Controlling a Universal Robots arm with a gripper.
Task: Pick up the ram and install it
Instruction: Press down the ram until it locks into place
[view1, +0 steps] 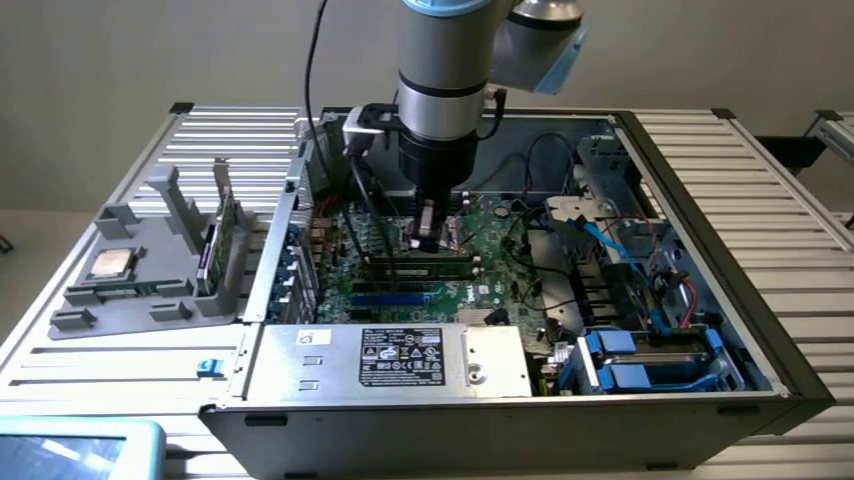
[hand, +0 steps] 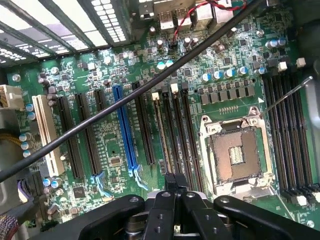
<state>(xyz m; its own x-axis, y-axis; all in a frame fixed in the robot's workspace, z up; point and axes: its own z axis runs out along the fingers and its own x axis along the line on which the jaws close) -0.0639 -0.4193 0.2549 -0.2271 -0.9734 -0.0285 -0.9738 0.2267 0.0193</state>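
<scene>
Hand (view1: 426, 238) closed, pressing on the ram (view1: 424, 268) seated in a slot of the motherboard (hand: 115, 135); empty CPU socket (hand: 239, 152) just beside.

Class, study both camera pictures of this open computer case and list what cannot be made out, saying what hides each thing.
- Whether the ram is fully seated: exterior view, the gripper stands over it.
- The ram's length: wrist view, the gripper covers its near end.
- The label text on the power supply: exterior view, too small.
- The blue-edged device: exterior view, cut off by the picture's corner.
</scene>
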